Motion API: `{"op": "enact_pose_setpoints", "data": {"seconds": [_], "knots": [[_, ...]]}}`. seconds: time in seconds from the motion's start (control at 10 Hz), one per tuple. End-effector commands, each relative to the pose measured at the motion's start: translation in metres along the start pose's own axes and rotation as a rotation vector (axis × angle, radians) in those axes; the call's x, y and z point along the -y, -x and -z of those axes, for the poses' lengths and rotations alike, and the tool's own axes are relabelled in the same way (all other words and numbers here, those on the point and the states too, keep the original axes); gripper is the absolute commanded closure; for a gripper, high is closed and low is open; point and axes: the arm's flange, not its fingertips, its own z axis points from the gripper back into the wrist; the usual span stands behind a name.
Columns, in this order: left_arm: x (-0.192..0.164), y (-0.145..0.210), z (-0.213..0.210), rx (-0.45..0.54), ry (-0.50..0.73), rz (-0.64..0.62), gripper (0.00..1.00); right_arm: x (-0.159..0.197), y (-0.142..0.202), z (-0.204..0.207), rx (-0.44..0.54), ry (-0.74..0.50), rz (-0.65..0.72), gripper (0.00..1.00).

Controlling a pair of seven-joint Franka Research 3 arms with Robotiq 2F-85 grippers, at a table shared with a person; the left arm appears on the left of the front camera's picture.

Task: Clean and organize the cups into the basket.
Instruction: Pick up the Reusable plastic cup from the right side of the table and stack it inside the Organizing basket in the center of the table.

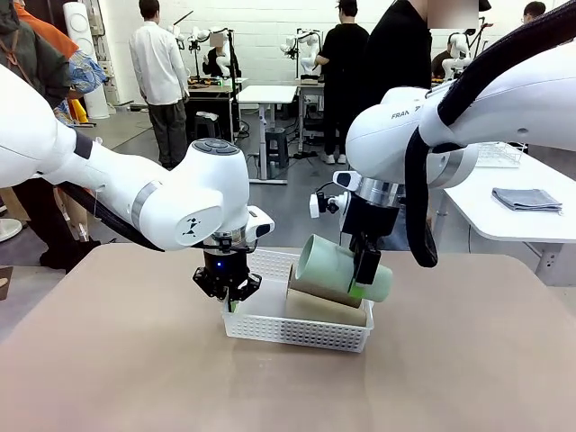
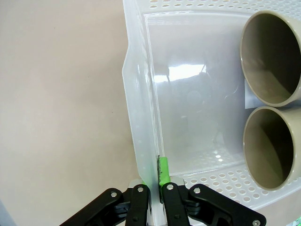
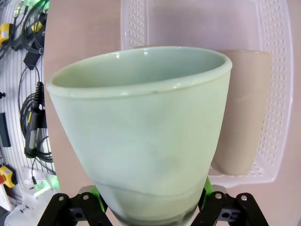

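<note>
The white lattice basket [image 1: 297, 333] sits mid-table. My left gripper [image 1: 227, 286] is shut on its left wall; in the left wrist view the gripper [image 2: 157, 188] pinches that thin wall [image 2: 141, 117], with one green pad inside. Two tan cups lie on their sides in the basket. Above them, my right gripper [image 1: 364, 273] is shut on the pale mint cup [image 1: 337, 268], which is tilted with its mouth to the left. In the right wrist view the mint cup [image 3: 141, 127] is clamped between the gripper's [image 3: 153, 202] green pads, the tan cups [image 3: 242, 108] below. Two cup mouths [image 2: 272, 56] [image 2: 268, 146] face the left wrist camera.
Bare tan tabletop [image 1: 117, 360] surrounds the basket. A white side table [image 1: 504, 216] at the right carries a folded grey cloth [image 1: 526, 199]. People stand at the far side and farther back. Cables [image 3: 33, 117] hang beyond the table edge in the right wrist view.
</note>
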Motion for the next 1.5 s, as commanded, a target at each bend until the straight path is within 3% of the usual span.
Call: {"op": "enact_pose_setpoints", "data": {"seconds": [0.0,0.5,0.9,1.4], "knots": [[0.002,0.0,-0.001,0.01,-0.013,0.007,1.0,-0.002,0.002,-0.003,-0.004,-0.005,0.017,0.18],[0.002,0.0,-0.001,0.01,-0.013,0.007,1.0,0.012,-0.006,-0.001,-0.008,0.037,-0.114,0.18],[0.002,0.0,-0.001,0.01,-0.013,0.007,1.0,0.028,-0.026,-0.002,-0.029,0.027,-0.122,0.18],[0.002,0.0,-0.001,0.01,-0.013,0.007,1.0,0.054,-0.033,0.028,-0.07,-0.044,-0.119,0.18]]}}
